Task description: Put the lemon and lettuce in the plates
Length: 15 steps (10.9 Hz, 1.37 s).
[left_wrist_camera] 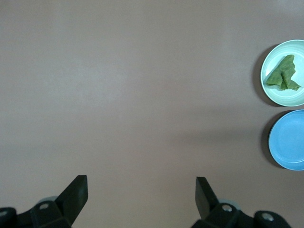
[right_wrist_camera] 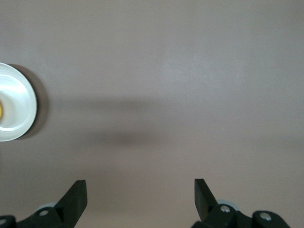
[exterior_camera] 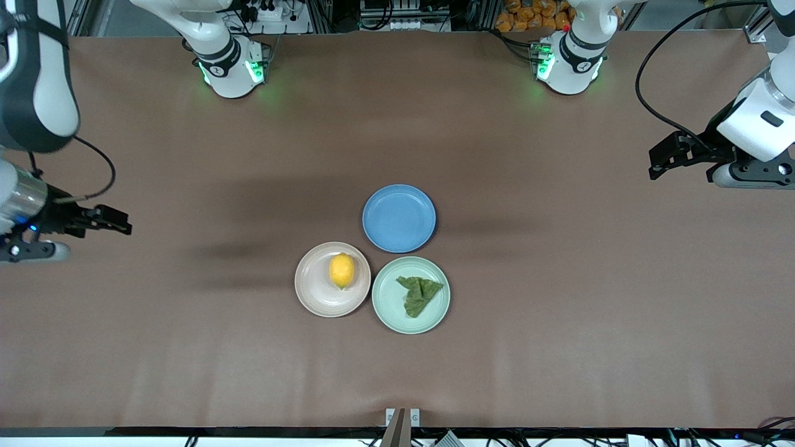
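Brown table fills the room's middle, and both arms are pulled out to its ends, well apart from the crockery. The left gripper hangs over bare cloth at its own end with its jaws spread wide and nothing between them; the right gripper does the same at the other end, equally wide and empty. Only the left looks parked. Three plates cluster nearer the front camera. The blue plate lies bare. Just beside it, the beige-pink plate carries the lemon, and the mint green plate carries the lettuce, lying flat. To my eye the job looks done, which would explain why the arms are clear.
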Each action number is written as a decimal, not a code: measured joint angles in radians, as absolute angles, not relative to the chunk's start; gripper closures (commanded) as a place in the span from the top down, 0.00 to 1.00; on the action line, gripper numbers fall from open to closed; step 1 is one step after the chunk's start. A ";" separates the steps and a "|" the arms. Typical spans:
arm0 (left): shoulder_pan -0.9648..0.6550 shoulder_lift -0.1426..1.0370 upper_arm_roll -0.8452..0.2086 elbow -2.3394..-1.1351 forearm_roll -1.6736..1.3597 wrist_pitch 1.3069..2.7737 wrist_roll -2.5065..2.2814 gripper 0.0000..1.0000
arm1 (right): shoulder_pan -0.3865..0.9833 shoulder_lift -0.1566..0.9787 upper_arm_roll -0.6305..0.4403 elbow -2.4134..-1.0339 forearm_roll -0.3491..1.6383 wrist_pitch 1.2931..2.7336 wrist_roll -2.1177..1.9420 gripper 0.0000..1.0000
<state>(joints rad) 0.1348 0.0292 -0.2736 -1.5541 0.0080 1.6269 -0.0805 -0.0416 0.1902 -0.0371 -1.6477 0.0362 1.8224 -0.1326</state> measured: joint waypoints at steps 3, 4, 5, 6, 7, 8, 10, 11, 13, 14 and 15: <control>0.135 0.029 -0.274 -1.554 0.008 1.627 -0.081 1.00 | -0.014 0.124 -0.082 -1.613 0.036 1.711 -0.132 1.00; 0.135 0.029 -0.274 -1.554 0.008 1.627 -0.081 1.00 | -0.013 0.113 -0.094 -1.590 0.036 1.670 -0.132 1.00; 0.135 0.029 -0.274 -1.554 0.008 1.627 -0.081 1.00 | -0.013 0.106 -0.101 -1.558 0.036 1.624 -0.132 1.00; 0.135 0.029 -0.274 -1.554 0.008 1.627 -0.081 1.00 | -0.013 0.104 -0.104 -1.519 0.036 1.575 -0.132 1.00; 0.135 0.029 -0.274 -1.555 0.008 1.627 -0.081 1.00 | -0.013 0.103 -0.104 -1.480 0.036 1.527 -0.132 1.00; 0.135 0.029 -0.274 -1.555 0.008 1.627 -0.081 1.00 | -0.013 0.103 -0.105 -1.449 0.036 1.490 -0.132 1.00; 0.135 0.029 -0.274 -1.555 0.008 1.627 -0.081 1.00 | -0.015 0.103 -0.109 -1.450 0.036 1.462 -0.132 1.00; 0.135 0.029 -0.274 -1.555 0.008 1.627 -0.081 1.00 | -0.015 0.104 -0.109 -1.466 0.036 1.462 -0.132 1.00; 0.135 0.029 -0.274 -1.555 0.008 1.627 -0.081 1.00 | -0.015 0.104 -0.108 -1.481 0.036 1.464 -0.132 1.00; 0.135 0.029 -0.274 -1.556 0.008 1.627 -0.081 1.00 | -0.014 0.103 -0.108 -1.482 0.036 1.464 -0.132 1.00; 0.135 0.030 -0.274 -1.556 0.008 1.627 -0.081 1.00 | -0.012 0.098 -0.107 -1.489 0.036 1.471 -0.132 1.00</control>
<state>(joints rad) 0.1348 0.0297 -0.2736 -1.5556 0.0080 1.6267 -0.0805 -0.0122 0.0977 -0.1070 -1.4885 0.0357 1.4709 -0.1323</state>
